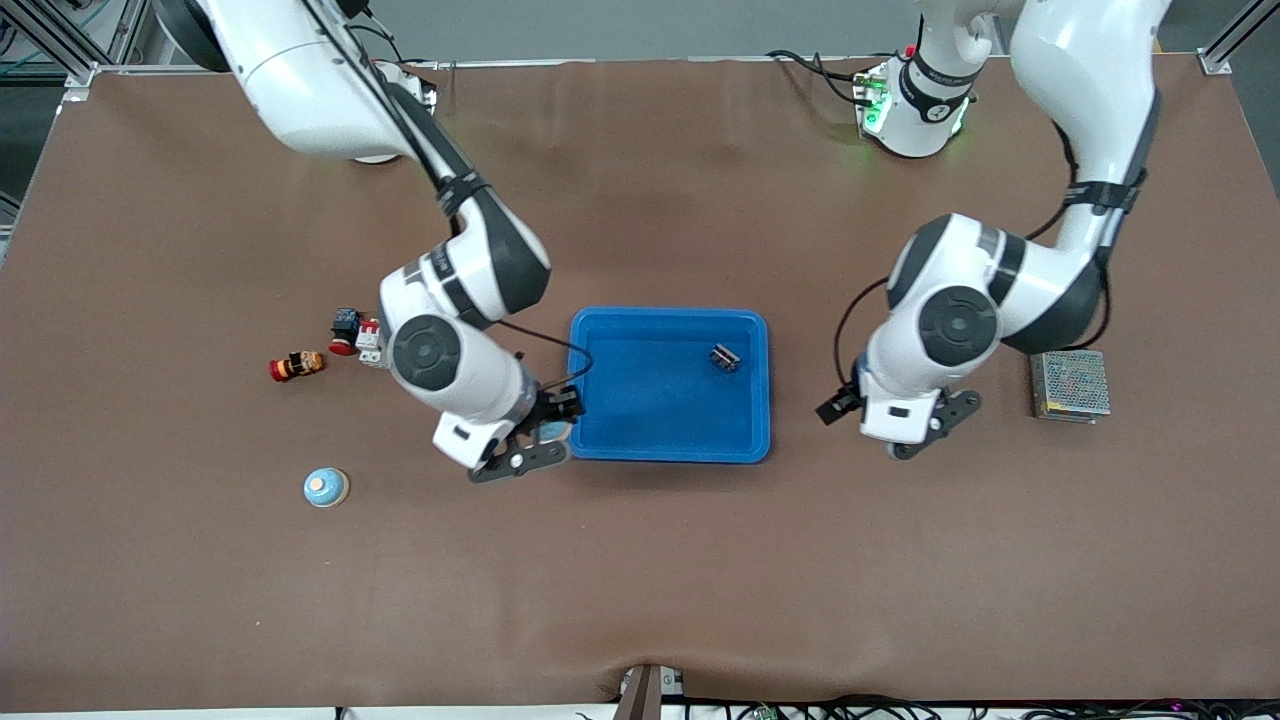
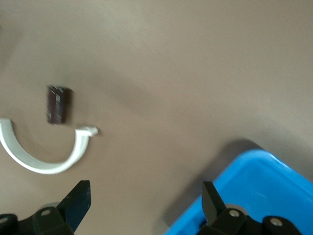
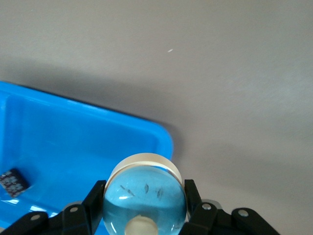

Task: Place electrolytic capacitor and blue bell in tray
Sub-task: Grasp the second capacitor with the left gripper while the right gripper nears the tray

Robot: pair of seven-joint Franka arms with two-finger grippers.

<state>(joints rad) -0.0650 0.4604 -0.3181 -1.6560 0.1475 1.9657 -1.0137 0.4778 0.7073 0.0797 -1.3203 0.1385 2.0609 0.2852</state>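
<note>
The bright-blue tray (image 1: 670,440) sits mid-table and also shows in the right wrist view (image 3: 73,132). In it lies a small dark part with pale print (image 1: 726,357) (image 3: 13,182), which looks like the electrolytic capacitor. My right gripper (image 1: 545,440) (image 3: 145,205) is shut on a blue bell (image 1: 553,432) (image 3: 146,191), a pale-rimmed dome, and hangs over the tray's rim at the corner toward the right arm's end. My left gripper (image 1: 925,425) (image 2: 146,193) stands open and empty over bare table beside the tray's other end, and that arm is moving.
A second blue bell (image 1: 326,487) rests on the table toward the right arm's end, with a red-orange part (image 1: 296,366) and black, red and white parts (image 1: 355,333) nearby. A mesh metal box (image 1: 1071,385) lies past the left arm. Under it are a dark brown cylinder (image 2: 57,105) and a white half-ring (image 2: 44,164).
</note>
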